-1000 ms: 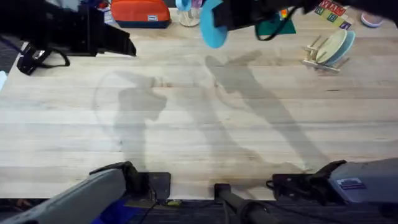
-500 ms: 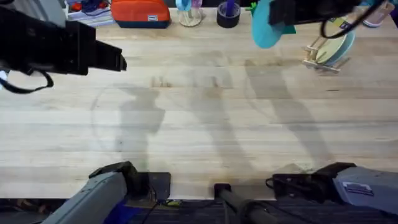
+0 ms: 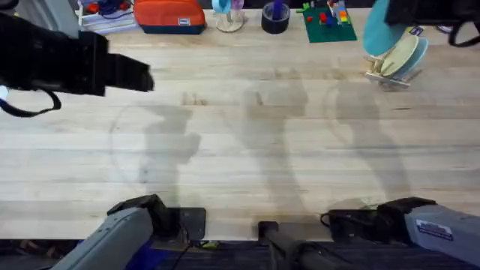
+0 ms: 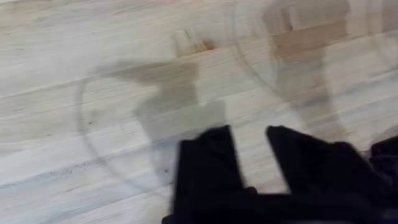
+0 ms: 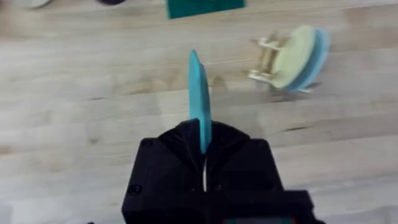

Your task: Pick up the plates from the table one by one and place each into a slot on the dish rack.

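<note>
While our left fingers (image 4: 249, 163) hang parted over bare worktop (image 3: 240, 150) with nothing between them, our right fingers (image 5: 202, 149) clamp the cyan plate (image 5: 199, 102) on edge, upright. Beyond its rim stands the dish rack (image 5: 268, 62), already holding a cream plate (image 5: 295, 56) and a pale blue plate (image 5: 316, 53). We should keep the cyan plate vertical and line its edge with a free slot before lowering.
</note>
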You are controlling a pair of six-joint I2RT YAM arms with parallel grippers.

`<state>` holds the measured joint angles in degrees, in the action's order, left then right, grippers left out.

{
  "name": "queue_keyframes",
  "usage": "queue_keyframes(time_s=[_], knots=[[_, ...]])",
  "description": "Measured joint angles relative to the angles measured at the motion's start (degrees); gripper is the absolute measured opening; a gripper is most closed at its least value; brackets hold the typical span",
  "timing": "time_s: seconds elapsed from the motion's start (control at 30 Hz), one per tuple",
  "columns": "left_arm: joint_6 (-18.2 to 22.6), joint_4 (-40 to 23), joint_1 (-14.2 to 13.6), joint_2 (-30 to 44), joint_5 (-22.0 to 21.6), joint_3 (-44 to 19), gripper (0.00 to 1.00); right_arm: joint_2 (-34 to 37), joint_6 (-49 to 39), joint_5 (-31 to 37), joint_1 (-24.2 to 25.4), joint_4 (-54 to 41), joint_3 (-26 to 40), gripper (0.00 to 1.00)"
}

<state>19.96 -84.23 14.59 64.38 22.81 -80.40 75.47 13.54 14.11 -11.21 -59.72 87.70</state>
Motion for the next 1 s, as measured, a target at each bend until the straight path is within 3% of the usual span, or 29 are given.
queue_keyframes(time_s=[0.13,0.17,1.0], knots=[[0.00,0.00,0.00,0.00,-0.04,0.00,0.888,-1.29,0.15,3.33,1.18,-0.37,0.00,0.029],[-0.11,-0.02,0.01,0.00,-0.06,0.00,0.969,-1.59,0.16,3.95,1.35,-0.37,0.00,0.029],[-0.12,-0.22,0.00,0.00,-0.13,0.00,0.993,-2.88,0.39,10.75,1.70,-4.30,0.00,0.029]])
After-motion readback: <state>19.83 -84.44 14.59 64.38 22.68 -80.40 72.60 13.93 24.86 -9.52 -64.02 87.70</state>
